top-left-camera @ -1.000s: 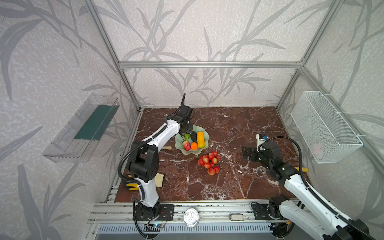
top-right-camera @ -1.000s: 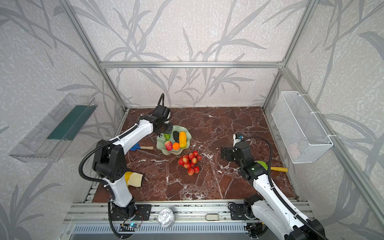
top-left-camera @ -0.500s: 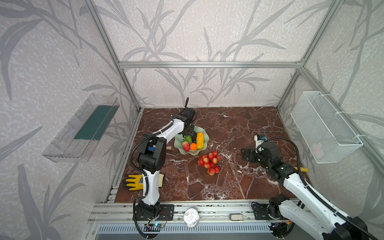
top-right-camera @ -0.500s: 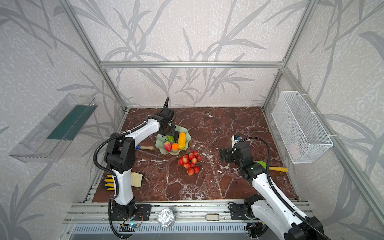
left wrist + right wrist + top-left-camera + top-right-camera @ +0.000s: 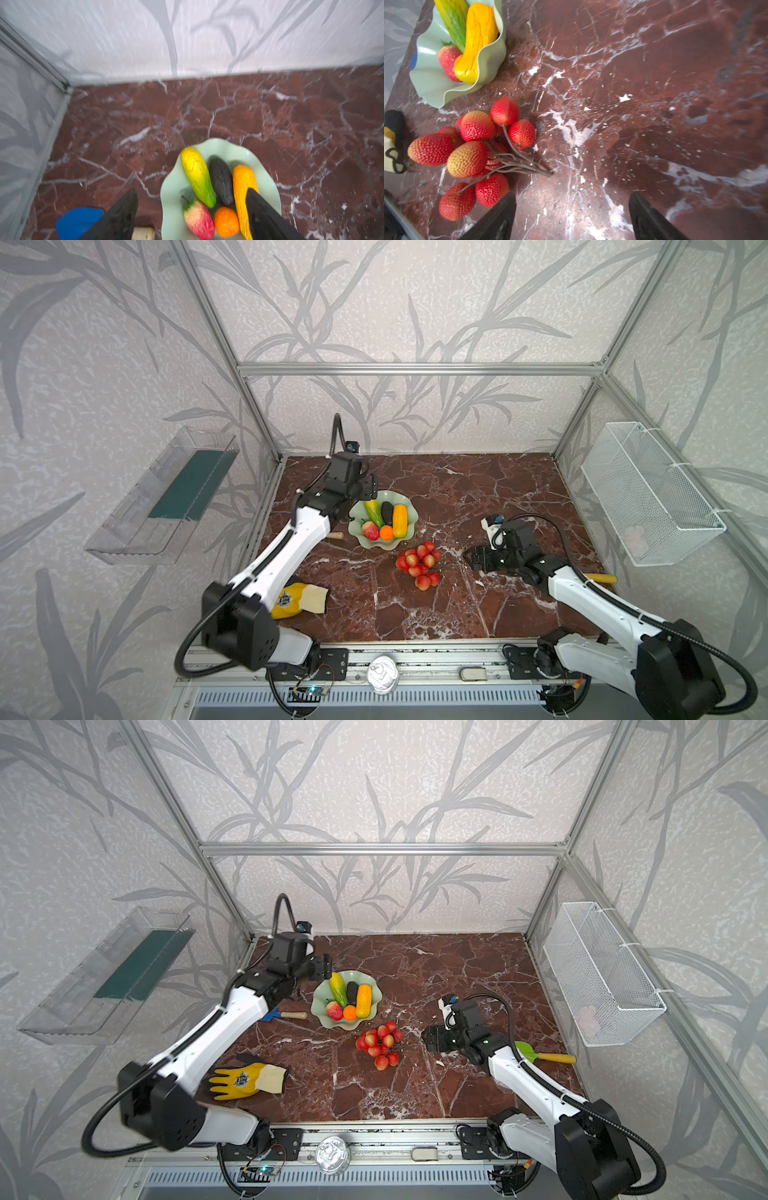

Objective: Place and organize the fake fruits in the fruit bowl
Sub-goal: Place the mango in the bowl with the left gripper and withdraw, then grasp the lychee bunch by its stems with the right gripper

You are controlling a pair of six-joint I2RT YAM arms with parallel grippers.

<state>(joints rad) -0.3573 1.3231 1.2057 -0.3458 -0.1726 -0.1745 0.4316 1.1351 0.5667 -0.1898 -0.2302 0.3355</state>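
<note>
- Hovering at the far-left rim of the fruit bowl point(image 5: 410, 512), left gripper point(image 5: 372, 487) gapes wide, empty (five fruits point(image 5: 400, 520) inside).
- Right gripper point(image 5: 573, 195), wide and empty, right of the red lychee cluster point(image 5: 417, 564) on the worktop point(image 5: 478, 489).

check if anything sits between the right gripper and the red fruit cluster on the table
Nothing visible does. Only bare marble table lies between the open right gripper and the red fruit cluster in both top views, and its brown stems face the gripper in the right wrist view.
</note>
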